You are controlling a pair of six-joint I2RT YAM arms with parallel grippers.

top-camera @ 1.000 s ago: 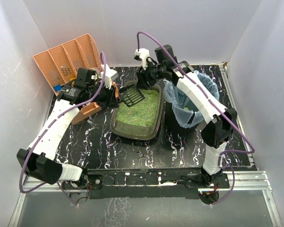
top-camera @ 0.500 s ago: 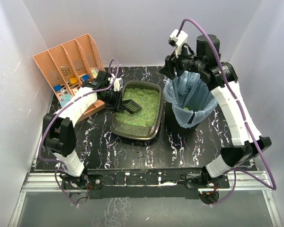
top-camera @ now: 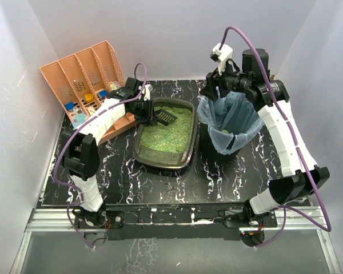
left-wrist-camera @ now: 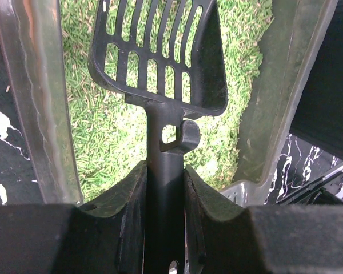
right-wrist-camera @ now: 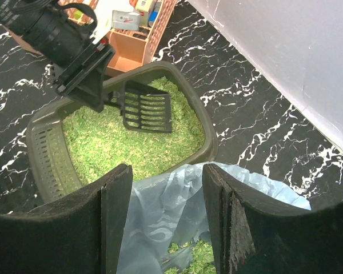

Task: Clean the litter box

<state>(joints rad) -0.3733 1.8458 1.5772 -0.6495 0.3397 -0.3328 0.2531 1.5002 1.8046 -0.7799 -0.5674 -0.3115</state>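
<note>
Mid-clean: the litter box [top-camera: 160,164] sits near the centre of the marbled table [top-camera: 228,177], its bed of green litter open to view. The left tool [top-camera: 146,108] is pinched tight on the handle of a black slotted scoop [top-camera: 163,117]. The scoop's blade is poised over the tray's 12 o'clock end, pointing towards 3 o'clock. In the left wrist view the scoop [left-wrist-camera: 160,51] looks empty, with only litter showing through its slots. Whether the blade touches the granules cannot be told. The right tool [top-camera: 214,85] hangs with its fingers spread and nothing between them over the 11 o'clock rim of the black bin [top-camera: 208,149]. The bin stands just beside the box at its 3 o'clock, and green litter already lies in its pale blue liner. A peach organiser [top-camera: 80,74] stands at 10 o'clock.

The step in hand appears to be the start of a scooping pass. The next move likely calls for tipping the blade down into the litter, drawing it through, then lifting it level and carrying it to the bin at 3 o'clock without clipping either rim.
</note>
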